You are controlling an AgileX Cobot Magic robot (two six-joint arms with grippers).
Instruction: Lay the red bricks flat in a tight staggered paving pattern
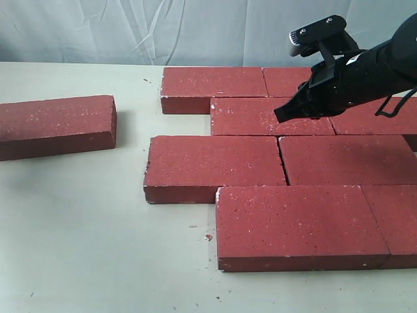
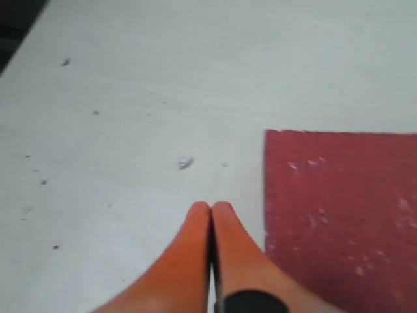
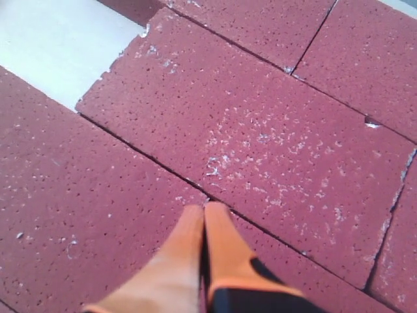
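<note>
Several red bricks lie flat in staggered rows on the right of the pale table (image 1: 85, 228), among them one in the near row (image 1: 296, 225) and one in the third row (image 1: 215, 166). A single red brick (image 1: 55, 126) lies apart at the far left. My right gripper (image 1: 281, 115) hovers over the second row, shut and empty. In the right wrist view its tips (image 3: 204, 210) sit just above a seam between bricks (image 3: 260, 124). My left gripper (image 2: 211, 207) is shut and empty over bare table, beside the corner of a brick (image 2: 345, 208). The left arm does not show in the exterior view.
A wrinkled pale cloth (image 1: 130, 29) hangs behind the table's far edge. Small crumbs (image 1: 208, 237) lie on the table near the front row, and more specks (image 2: 186, 162) lie ahead of the left gripper. Bare table stretches between the lone brick and the paved rows.
</note>
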